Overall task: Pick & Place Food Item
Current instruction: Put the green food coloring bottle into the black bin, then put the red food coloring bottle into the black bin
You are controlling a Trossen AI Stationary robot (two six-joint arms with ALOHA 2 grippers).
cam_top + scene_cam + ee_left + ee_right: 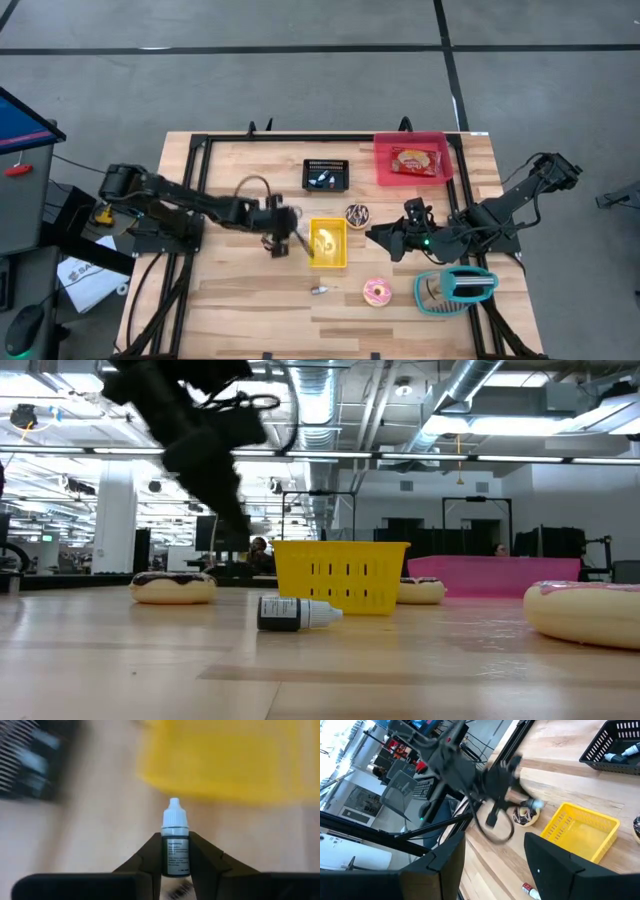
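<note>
Item: small dropper bottle [175,845], dark body, white cap, clamped between the jaws of the left gripper [175,865], raised over the table [240,290] just beside the yellow basket [328,243].
Left arm: stretched across the table from its left edge.
Right gripper [383,238]: jaws apart, idle near the basket's other side.
Nearby: second dropper bottle [294,613] lying flat; chocolate donut [173,587]; pink donut [378,292]; black basket [326,175]; pink tray [412,160].
</note>
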